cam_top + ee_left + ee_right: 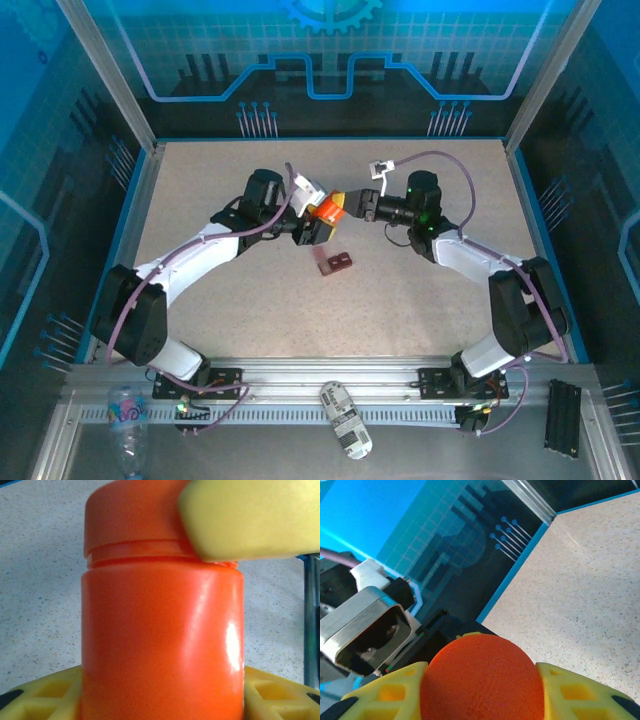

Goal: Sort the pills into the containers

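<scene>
An orange pill bottle [325, 210] hangs above the middle of the table, held between both arms. My left gripper [314, 222] is shut on its body [160, 645], with yellow fingers [35, 695] on either side of its base. My right gripper [347, 203] is shut on the orange cap [480, 680], its fingers [580, 692] pressed against both sides; one of its fingers [245, 520] shows against the cap [130, 520] in the left wrist view. The containers, a small dark red-brown tray [335, 262], lie flat on the table just in front of the bottle. The pills are hidden.
The speckled tabletop [420, 290] is ringed by blue-edged enclosure walls [520, 180]. On the near rail lie a clear plastic bottle [128, 425], a grey-white canister [346, 420] and a black block [563, 415]. The left wrist's camera housing [365, 630] sits close behind the cap.
</scene>
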Motion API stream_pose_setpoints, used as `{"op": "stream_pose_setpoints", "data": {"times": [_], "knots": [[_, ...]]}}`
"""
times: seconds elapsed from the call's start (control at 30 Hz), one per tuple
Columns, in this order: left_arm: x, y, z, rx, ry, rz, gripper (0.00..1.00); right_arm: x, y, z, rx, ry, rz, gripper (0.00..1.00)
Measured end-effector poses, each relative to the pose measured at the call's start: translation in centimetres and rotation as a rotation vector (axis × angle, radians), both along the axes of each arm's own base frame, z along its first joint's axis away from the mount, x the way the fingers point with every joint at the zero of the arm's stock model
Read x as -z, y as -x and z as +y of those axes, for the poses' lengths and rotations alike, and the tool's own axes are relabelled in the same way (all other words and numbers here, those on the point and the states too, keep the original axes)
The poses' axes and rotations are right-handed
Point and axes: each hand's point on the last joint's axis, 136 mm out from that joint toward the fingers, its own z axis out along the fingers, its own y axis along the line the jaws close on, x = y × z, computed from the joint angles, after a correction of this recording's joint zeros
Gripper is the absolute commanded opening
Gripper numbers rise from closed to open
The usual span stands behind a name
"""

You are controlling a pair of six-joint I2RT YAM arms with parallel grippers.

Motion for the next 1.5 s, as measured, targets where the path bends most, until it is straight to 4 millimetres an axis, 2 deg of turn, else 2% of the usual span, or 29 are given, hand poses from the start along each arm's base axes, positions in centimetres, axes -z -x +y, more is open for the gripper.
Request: {"op": "stream_pose_setpoints", "data": {"times": [0.07, 0.17, 0.33, 0.47, 0.73, 0.97, 1.07, 1.2, 1.4, 1.5], "knots": [[0.1, 0.1, -0.1, 0.008, 0.006, 0.008, 0.0, 0.1, 0.1, -0.1, -0.012, -0.009, 0.001, 0.67], [0.3, 0.5, -0.5, 0.023, 0.004, 0.017, 0.0, 0.5, 0.2, -0.3, 0.003, -0.034, 0.043, 0.76], [0.9, 0.1, -0.5, -0.001, -0.03, 0.006, 0.0, 1.8, -0.9, -1.7, 0.146, -0.081, 0.202, 0.8], [1.4, -0.6, -0.1, -0.033, -0.076, -0.032, 0.0, 1.2, -1.3, -2.9, 0.285, -0.091, 0.272, 0.83], [2.2, -1.0, -0.1, -0.048, -0.128, -0.068, 0.0, 0.2, -1.5, -2.0, 0.368, -0.045, 0.313, 0.83], [2.7, -0.9, 0.0, -0.058, -0.148, -0.058, 0.0, 1.6, -1.9, -1.1, 0.391, -0.006, 0.341, 0.74], [2.6, -0.9, -0.1, -0.057, -0.147, -0.063, 0.0, 2.2, -1.9, -0.9, 0.388, 0.006, 0.358, 0.64], [2.4, -1.0, -0.2, -0.056, -0.141, -0.071, 0.0, 2.4, -1.8, -0.8, 0.385, 0.008, 0.365, 0.63], [2.4, -1.0, -0.3, -0.057, -0.139, -0.071, 0.0, 2.8, -1.7, -0.9, 0.394, 0.011, 0.369, 0.4], [2.4, -1.0, -0.2, -0.057, -0.14, -0.069, 0.0, 2.7, -1.7, -0.9, 0.388, 0.01, 0.351, 0.36]]}}
